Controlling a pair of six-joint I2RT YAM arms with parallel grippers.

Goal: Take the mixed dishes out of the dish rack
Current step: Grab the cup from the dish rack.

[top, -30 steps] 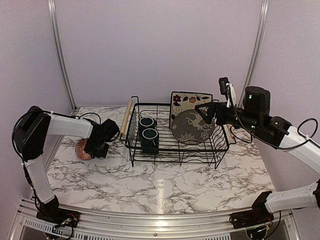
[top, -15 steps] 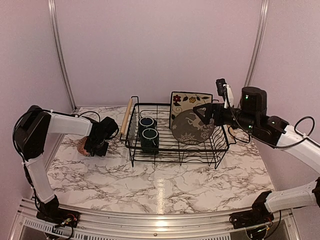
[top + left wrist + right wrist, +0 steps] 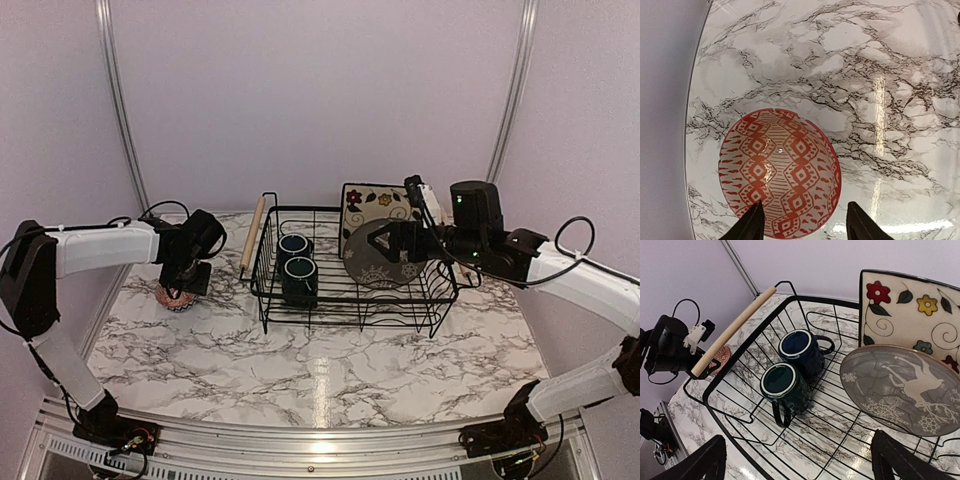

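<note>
Left gripper point(image 3: 805, 220): jaws spread, above the bowl's rim.
Small bowl point(image 3: 780, 172): upright on table point(image 3: 890, 75), 9 o'clock of dish rack point(image 3: 732, 332).
Right gripper point(image 3: 800, 440): jaws spread, facing mugs at rack's 9 o'clock end.
Recommendation: pinch the near mug's rim squarely; lift straight, clear of wires.

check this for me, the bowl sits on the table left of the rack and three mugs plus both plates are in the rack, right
Not quite: the right wrist view shows two mugs, not three, in the rack. The bowl does sit on the table left of it, and both plates are in the rack.
</note>
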